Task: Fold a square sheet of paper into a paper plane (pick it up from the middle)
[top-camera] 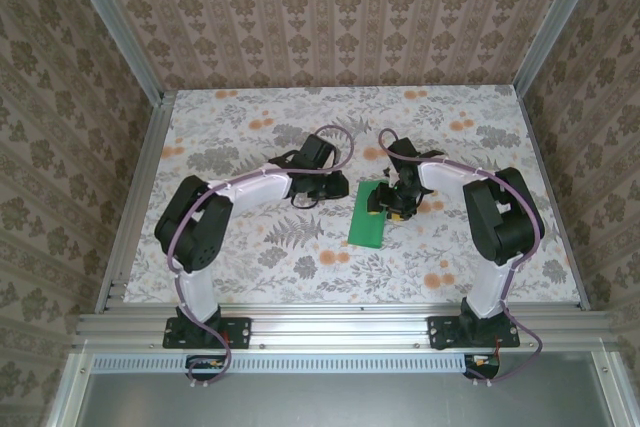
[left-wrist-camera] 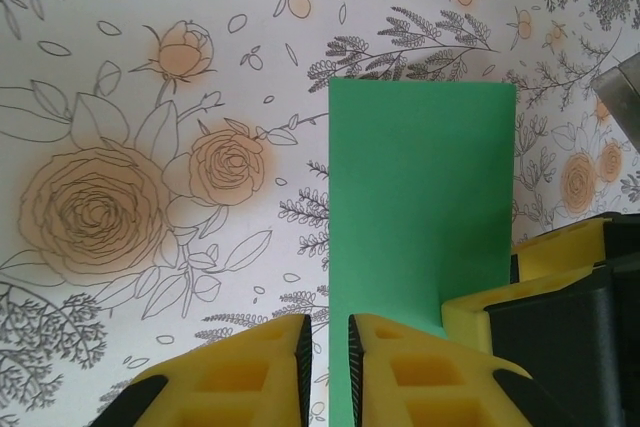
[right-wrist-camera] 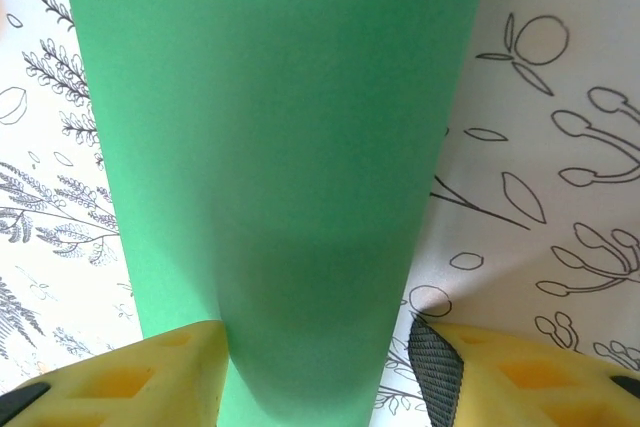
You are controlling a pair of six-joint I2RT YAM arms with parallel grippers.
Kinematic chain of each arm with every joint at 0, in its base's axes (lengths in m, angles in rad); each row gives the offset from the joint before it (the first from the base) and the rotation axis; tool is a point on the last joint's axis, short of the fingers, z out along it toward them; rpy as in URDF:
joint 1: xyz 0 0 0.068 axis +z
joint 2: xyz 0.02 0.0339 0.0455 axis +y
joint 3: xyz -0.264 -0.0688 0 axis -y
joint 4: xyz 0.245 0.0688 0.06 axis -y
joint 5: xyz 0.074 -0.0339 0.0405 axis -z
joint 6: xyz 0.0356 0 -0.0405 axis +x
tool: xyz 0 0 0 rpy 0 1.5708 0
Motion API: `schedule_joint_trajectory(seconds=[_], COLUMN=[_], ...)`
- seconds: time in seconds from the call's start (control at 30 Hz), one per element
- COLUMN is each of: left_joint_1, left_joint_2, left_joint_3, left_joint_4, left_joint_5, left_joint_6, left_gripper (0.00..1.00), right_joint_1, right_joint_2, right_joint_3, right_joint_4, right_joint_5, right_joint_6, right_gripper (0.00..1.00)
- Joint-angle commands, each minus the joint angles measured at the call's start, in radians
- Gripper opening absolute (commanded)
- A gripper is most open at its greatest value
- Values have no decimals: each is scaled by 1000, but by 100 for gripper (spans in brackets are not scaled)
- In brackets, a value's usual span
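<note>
The square sheet of paper (top-camera: 367,219) is bright green and lies folded into a long rectangle on the flowered table. In the left wrist view the sheet (left-wrist-camera: 420,217) stretches away from my left gripper (left-wrist-camera: 328,367). Its yellow fingers stand a slim gap apart, right over the sheet's left edge; table and green both show in the gap. My right gripper (right-wrist-camera: 320,377) is open astride the sheet (right-wrist-camera: 280,147), which bulges up between its fingers. The right pad (right-wrist-camera: 435,367) stands just clear of the paper. In the top view, right gripper (top-camera: 388,205) sits at the middle of the sheet's right edge.
The table (top-camera: 250,257) carries a floral cloth and is walled by patterned panels and an aluminium frame (top-camera: 130,207). Both arms reach toward the middle. One yellow finger of the right gripper (left-wrist-camera: 560,247) sits at the sheet's right edge in the left wrist view.
</note>
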Motion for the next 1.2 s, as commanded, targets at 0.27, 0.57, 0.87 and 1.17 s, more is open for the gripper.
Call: schedule_joint_trajectory(seconds=[0.27, 0.57, 0.87, 1.17], left_joint_1=[-40, -57, -71, -80], left_joint_2=[100, 167, 222, 260], left_joint_3=[89, 141, 200, 232], left_joint_4=[-15, -46, -111, -173], left_joint_5=[79, 85, 79, 49], left_joint_6=[1, -6, 4, 15], left_gripper=[11, 9, 0, 0], right_joint_1=[3, 4, 9, 12], right_joint_2=[71, 73, 74, 77], right_joint_3=[-24, -23, -26, -26], right_joint_4=[-29, -21, -14, -12], right_joint_5=[120, 113, 112, 111], right_joint_6=[-1, 4, 9, 13], right_gripper=[56, 55, 56, 56])
